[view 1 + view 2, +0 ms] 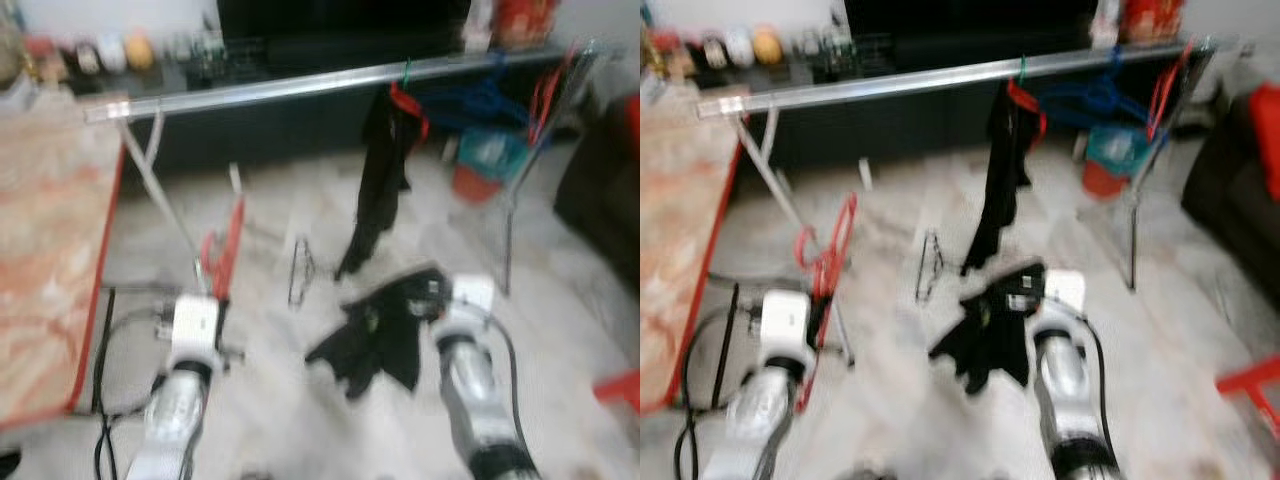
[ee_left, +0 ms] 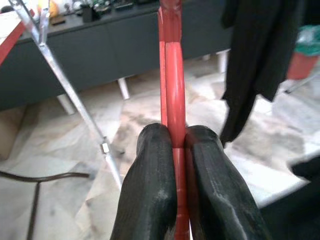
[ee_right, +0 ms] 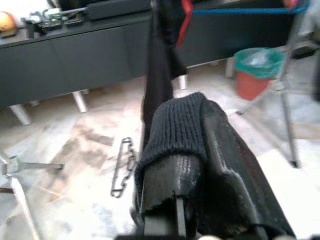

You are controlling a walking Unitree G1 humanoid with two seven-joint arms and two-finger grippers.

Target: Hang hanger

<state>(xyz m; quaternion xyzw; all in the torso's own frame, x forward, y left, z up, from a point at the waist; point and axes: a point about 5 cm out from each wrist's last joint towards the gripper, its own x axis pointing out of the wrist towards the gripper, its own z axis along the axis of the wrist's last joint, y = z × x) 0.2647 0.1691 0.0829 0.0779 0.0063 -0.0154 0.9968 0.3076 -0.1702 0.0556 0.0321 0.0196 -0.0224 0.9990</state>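
Left hand (image 2: 175,150) clenches the red hanger (image 1: 226,248) upright toward the rail (image 1: 300,85) at twelve o'clock; right hand (image 3: 200,150) grips black cloth (image 1: 375,335).

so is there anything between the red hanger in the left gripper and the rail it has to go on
Nothing visible blocks it. The left gripper is shut on the red hanger, and the silver rail runs bare above it; the hung black garment sits farther toward the robot's right.
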